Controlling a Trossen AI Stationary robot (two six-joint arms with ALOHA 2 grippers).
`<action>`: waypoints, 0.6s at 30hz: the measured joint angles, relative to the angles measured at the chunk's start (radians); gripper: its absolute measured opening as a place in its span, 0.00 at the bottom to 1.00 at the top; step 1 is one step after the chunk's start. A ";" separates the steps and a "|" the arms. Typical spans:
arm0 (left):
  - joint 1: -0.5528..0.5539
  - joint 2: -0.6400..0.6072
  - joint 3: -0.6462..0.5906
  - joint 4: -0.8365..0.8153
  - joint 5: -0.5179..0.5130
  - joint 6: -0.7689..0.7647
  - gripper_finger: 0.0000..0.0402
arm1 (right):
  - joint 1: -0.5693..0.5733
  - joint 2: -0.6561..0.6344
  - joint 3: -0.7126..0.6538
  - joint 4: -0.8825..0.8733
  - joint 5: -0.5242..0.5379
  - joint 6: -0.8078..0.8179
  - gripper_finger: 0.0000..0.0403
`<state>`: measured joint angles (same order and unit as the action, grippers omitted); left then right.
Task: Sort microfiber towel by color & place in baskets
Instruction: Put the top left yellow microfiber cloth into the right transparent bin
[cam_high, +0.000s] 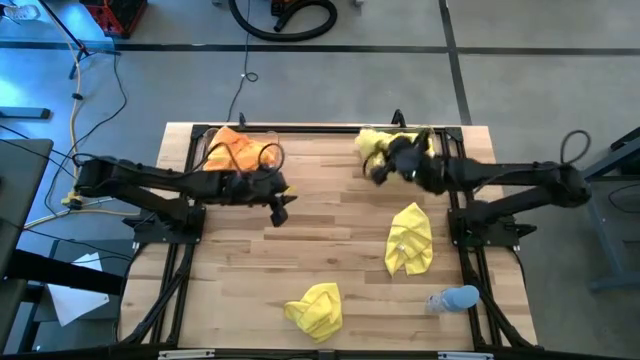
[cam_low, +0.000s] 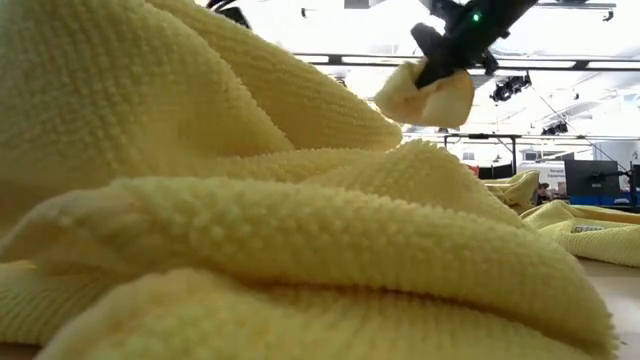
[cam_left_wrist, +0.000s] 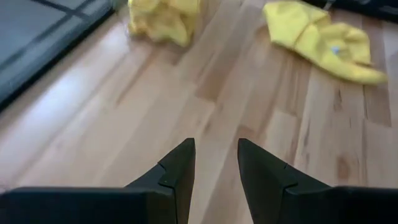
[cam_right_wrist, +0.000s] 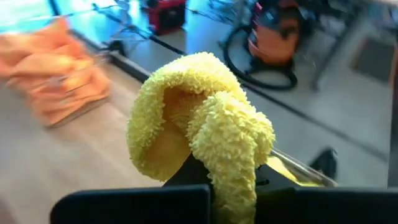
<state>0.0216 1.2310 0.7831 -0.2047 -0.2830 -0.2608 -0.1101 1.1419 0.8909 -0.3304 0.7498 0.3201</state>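
Orange basket (cam_high: 235, 150): upper left of the high view, at the table's far edge, heaped with orange towels (cam_high: 232, 148) that rise above its low walls.
Left gripper (cam_high: 279, 212): left of centre in the high view, over bare wood just below that basket — fingers parted a little, nothing between them.
Front yellow towel (cam_high: 316, 308): bottom centre of the high view, crumpled near the table's front edge; it fills most of the low view.
Middle yellow towel (cam_high: 410, 240): right of centre, lying loose on the wood.
Right gripper (cam_right_wrist: 217, 177): upper right of the high view, beside the yellow basket (cam_high: 440, 145); closed on a bunched yellow towel (cam_right_wrist: 199, 124) held clear of the table.
Blue object (cam_high: 455, 298): lower right, near the table edge, not a towel.
Risk: the held towel is pinched by a fold only — it could slip out, or drape over the low wall if let go off-centre.
Risk two: the orange heap may spill if brushed.
Room: broad bare wood across the centre; the front towel sits close to the edge.
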 joint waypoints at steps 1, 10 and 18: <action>-0.009 -0.021 -0.040 0.020 -0.001 -0.020 0.27 | -0.044 -0.015 0.000 -0.020 -0.029 0.023 0.01; -0.089 -0.158 -0.257 0.219 -0.001 -0.105 0.27 | -0.446 0.050 0.065 -0.279 -0.391 0.196 0.00; -0.115 -0.176 -0.304 0.280 -0.013 -0.108 0.27 | -0.481 0.315 0.332 -0.504 -0.433 0.065 0.00</action>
<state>-0.0929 1.0549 0.4788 0.0748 -0.2961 -0.3685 -0.5911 1.4567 1.2227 -0.8344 0.3169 0.3850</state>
